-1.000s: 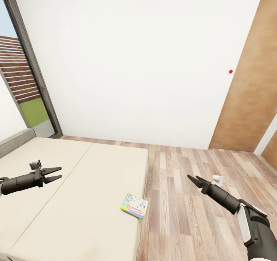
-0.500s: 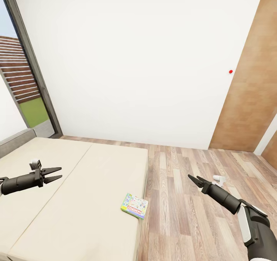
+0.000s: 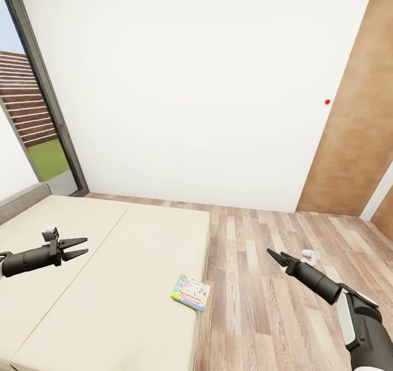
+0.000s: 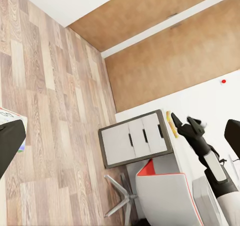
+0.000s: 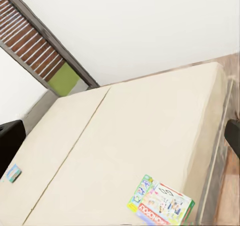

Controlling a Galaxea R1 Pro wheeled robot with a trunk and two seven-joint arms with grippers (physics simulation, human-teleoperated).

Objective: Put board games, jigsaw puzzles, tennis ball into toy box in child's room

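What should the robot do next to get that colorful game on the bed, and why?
Probably lower the right gripper toward the board game. The game lies flat near the bed edge, on the side nearer that gripper, whose jaws stand open with nothing in them. The left gripper hovers farther away over the mattress.

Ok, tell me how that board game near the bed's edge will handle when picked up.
The board game looks like a thin flat box, so probably stiff and light. It lies flat on the bed, so a tool may struggle to get under it. Its glossy printed lid could be slippery; it sits near the edge, so a push might slide it off.
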